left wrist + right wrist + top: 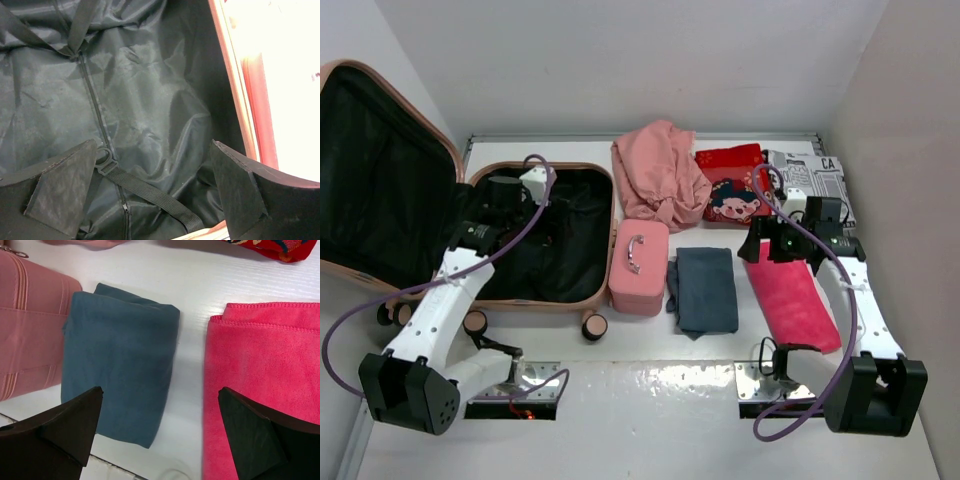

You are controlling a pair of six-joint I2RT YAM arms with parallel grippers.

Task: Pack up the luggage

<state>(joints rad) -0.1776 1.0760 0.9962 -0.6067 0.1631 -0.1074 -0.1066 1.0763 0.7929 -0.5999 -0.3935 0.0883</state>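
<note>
The top camera looked down from above the near edge over the whole table (720, 360). The left wrist camera closely faced the lining of the luggage (150, 100). The right wrist camera hung close above the blue cloth (120, 355) and pink towel (265, 380), both shared with the top view.

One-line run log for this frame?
left gripper: open, over luggage lining | right gripper: open, over gap between blue cloth and pink towel | packed: nothing visible

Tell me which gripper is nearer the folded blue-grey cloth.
Right. The right gripper hangs open above the gap between the blue-grey cloth and the pink towel. The left gripper, also open, is over the luggage lining, left of the pink box.
</note>
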